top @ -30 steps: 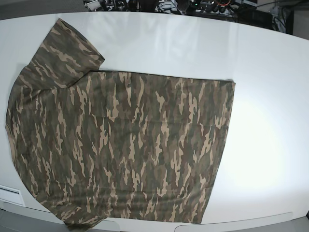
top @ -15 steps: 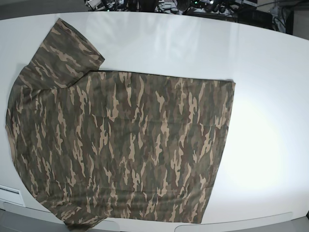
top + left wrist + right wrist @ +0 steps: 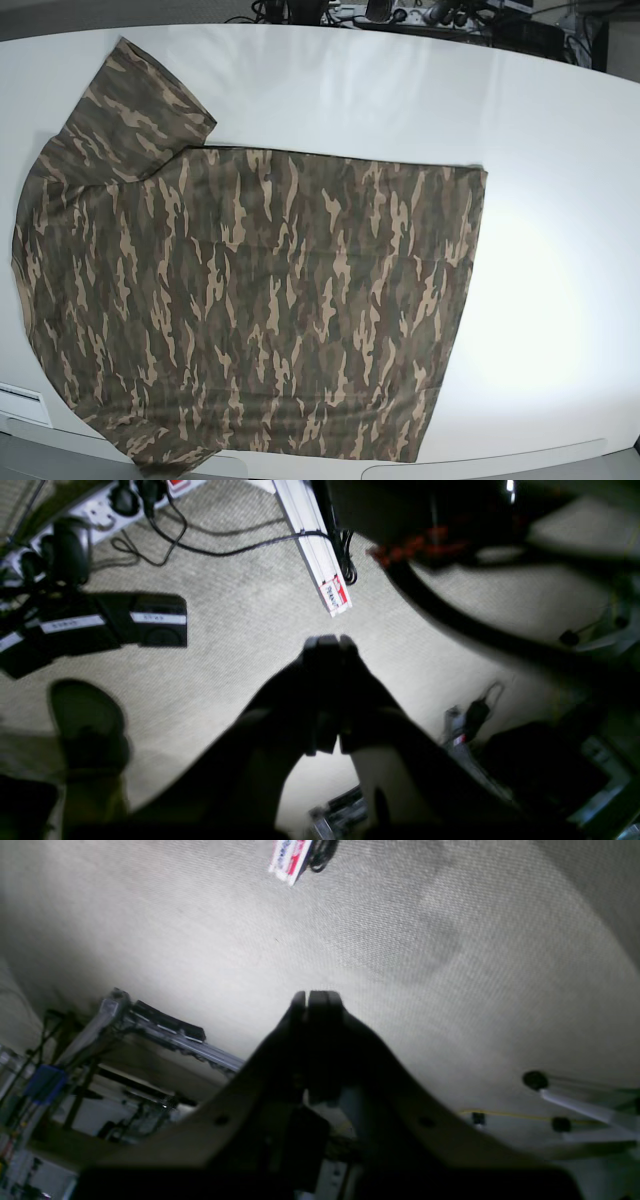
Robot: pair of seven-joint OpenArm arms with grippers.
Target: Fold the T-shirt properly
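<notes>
Nothing on the table has shifted since a second ago — the T-shirt lies exactly where it did, and only the clutter along the far edge of the base view looks a little different, with less of it in sight.

So here we are: the camouflage shirt is spread flat on the white table, covering the left and middle of the base view. One short sleeve points up toward the far left corner, and the straight hem runs down the right side of the cloth. The lower left part of the shirt reaches the near table edge and runs out of frame. The right part of the table is bare white with a bright glare patch.

Neither arm shows in the base view. Over to the wrist cameras — both look down at a pale woven carpet, not at the table. The left gripper is a dark shape with its jaws pressed together, nothing between them. Around it on the floor lie black cables, a white power strip and a white bar with a red label. The right gripper is likewise closed tight and empty, with a metal frame to its left.
</notes>
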